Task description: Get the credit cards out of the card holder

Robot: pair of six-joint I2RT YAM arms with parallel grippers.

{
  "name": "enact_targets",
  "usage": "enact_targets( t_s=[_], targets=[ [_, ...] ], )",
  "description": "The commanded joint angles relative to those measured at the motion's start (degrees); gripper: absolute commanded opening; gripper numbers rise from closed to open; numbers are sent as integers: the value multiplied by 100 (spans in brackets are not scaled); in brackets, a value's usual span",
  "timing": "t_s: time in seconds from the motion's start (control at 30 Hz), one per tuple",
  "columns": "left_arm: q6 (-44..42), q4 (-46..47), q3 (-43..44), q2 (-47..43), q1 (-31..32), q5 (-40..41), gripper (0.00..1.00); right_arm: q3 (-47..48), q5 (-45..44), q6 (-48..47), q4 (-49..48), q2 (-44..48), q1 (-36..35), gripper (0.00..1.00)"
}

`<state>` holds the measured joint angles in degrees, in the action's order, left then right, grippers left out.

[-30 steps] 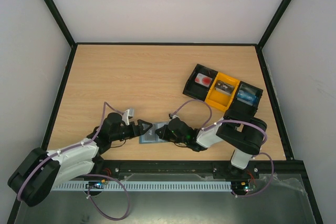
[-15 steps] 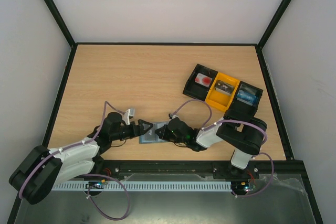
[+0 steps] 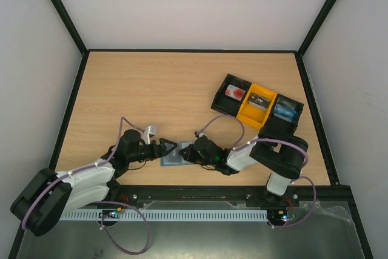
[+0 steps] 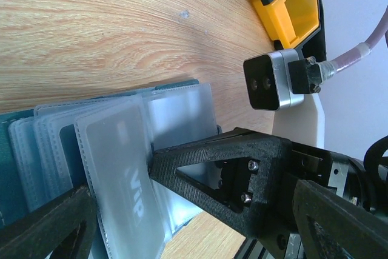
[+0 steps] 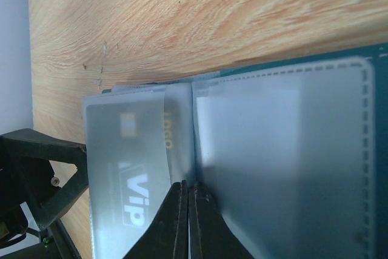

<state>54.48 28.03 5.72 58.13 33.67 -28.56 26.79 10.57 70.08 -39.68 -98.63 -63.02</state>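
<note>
The grey-blue card holder (image 3: 172,161) lies open near the table's front edge, between my two grippers. In the left wrist view its translucent sleeves (image 4: 176,119) fan out, and a card marked "VIP" (image 4: 130,177) sits inside one sleeve. The same card shows in the right wrist view (image 5: 127,174). My right gripper (image 5: 188,191) is shut, its tips resting at the fold between the sleeves. My left gripper (image 3: 165,148) is open, its fingers (image 4: 51,228) spread wide on either side of the holder's edge, close to the right gripper's finger (image 4: 224,168).
A black-and-yellow three-compartment tray (image 3: 257,104) with small items stands at the back right; its yellow part shows in the left wrist view (image 4: 291,4). The black frame rail (image 3: 200,193) runs just in front of the card holder.
The left arm has edged slightly to the right, toward the card holder. The right arm and the card holder have not moved.
</note>
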Motion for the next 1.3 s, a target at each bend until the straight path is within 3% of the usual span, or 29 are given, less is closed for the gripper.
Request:
enact_targets(
  t_s=[0.0,0.2,0.63,0.97,1.27],
  targets=[
    [28,189,105,-1,-22,-185,89,-81,119,-12,647,-162,-34,2],
    [21,209,114,60,-21,-203,87,-98,130,-7,620,-134,-34,3],
    [-61,160,144,71,-21,-221,71,-192,98,14,662,152,-34,5],
    [-283,-136,207,255,-21,19,38,-306,186,95,576,304,-35,5],
    [-341,49,210,596,-26,11,19,-364,55,68,857,769,-34,9]
  ],
)
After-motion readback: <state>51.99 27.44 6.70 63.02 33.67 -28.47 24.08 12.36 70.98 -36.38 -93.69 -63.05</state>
